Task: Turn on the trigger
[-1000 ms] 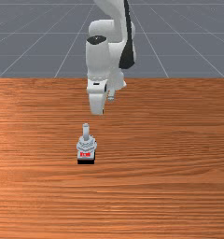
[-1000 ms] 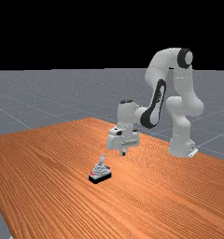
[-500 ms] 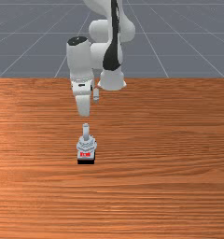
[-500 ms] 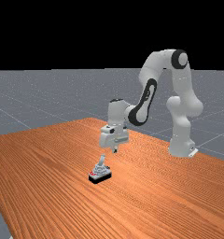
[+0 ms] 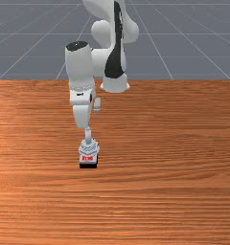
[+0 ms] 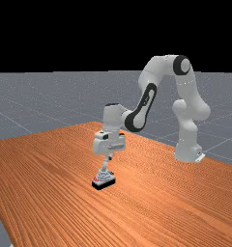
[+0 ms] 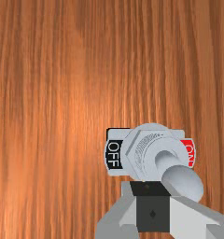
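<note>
Pressed together just beside the lever (image 7: 184, 181), the fingers (image 7: 191, 218) could slip past it or skid the whole switch (image 5: 88, 152) — standing on the table (image 5: 165, 191), well in from its arm-side edge — should they push off-centre, not squarely toward the ON label (image 7: 189, 150).

Grey floor (image 6: 50, 99) with thin pale lines (image 5: 203, 34) spreads past the orange-brown table (image 6: 55, 183) — black backdrop (image 6: 65, 34) above

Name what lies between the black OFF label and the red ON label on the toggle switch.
Between the OFF label and the ON label sits a round grey collar, the lever rising from it, as the wrist view shows.
</note>
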{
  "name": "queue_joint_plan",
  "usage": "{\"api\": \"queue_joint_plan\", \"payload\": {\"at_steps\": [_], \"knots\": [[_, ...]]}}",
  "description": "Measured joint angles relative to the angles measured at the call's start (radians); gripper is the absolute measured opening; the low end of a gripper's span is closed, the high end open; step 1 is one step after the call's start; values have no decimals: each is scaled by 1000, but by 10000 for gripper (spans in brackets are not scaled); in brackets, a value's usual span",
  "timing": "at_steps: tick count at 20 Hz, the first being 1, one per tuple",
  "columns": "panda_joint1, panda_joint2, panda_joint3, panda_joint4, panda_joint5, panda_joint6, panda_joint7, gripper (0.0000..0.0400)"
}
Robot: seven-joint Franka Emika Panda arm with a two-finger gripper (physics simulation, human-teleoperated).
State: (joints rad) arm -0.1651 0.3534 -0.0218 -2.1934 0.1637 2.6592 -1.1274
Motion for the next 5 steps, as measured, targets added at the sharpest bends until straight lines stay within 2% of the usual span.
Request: {"api": "queue_joint_plan", "payload": {"at_steps": [1, 2, 5], "knots": [[34, 10, -30, 30, -55, -34, 55, 0], [20, 17, -18, 52, -19, -49, 61, 0], [11, 40, -8, 109, -13, -51, 34, 0]]}}
